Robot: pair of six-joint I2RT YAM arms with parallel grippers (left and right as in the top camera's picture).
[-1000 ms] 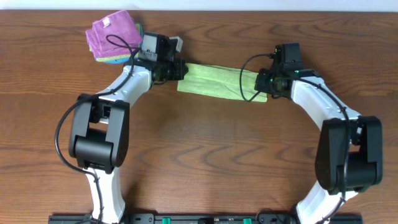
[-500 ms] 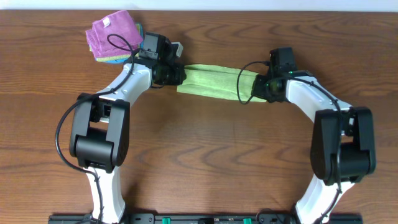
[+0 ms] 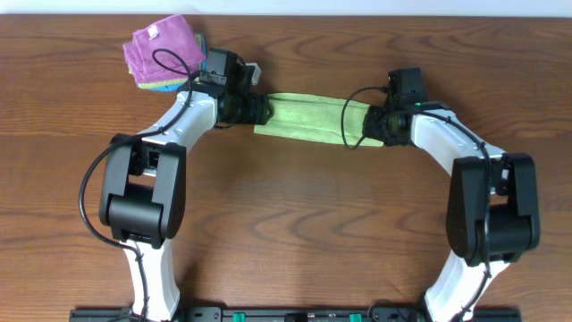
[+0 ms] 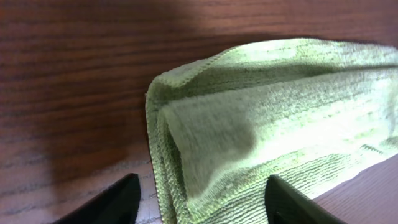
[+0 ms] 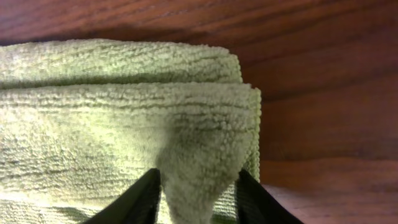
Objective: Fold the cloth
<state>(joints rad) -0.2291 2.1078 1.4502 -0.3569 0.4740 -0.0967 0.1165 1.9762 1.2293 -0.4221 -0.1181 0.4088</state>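
The lime-green cloth [image 3: 308,119] lies on the wooden table as a long narrow folded strip running left to right between my two arms. My left gripper [image 3: 261,107] sits at its left end. In the left wrist view the cloth [image 4: 280,124] shows stacked layers, and the left gripper [image 4: 202,186] stands open, its fingers [image 4: 118,199] wide apart on either side of the folded edge. My right gripper [image 3: 371,125] is at the strip's right end. There the right gripper [image 5: 198,177] is open a little, with a raised pucker of cloth [image 5: 124,112] standing between its fingers [image 5: 140,199].
A purple cloth [image 3: 161,49] with a white tag lies on a blue cloth [image 3: 157,87] at the back left, just behind the left arm. The table's far edge [image 3: 357,11] runs close behind the strip. Bare wood [image 3: 313,224] stretches in front.
Both grippers have gone from shut to open at the ends of the strip. Earlier the right gripper came down a little at the cloth's right end.
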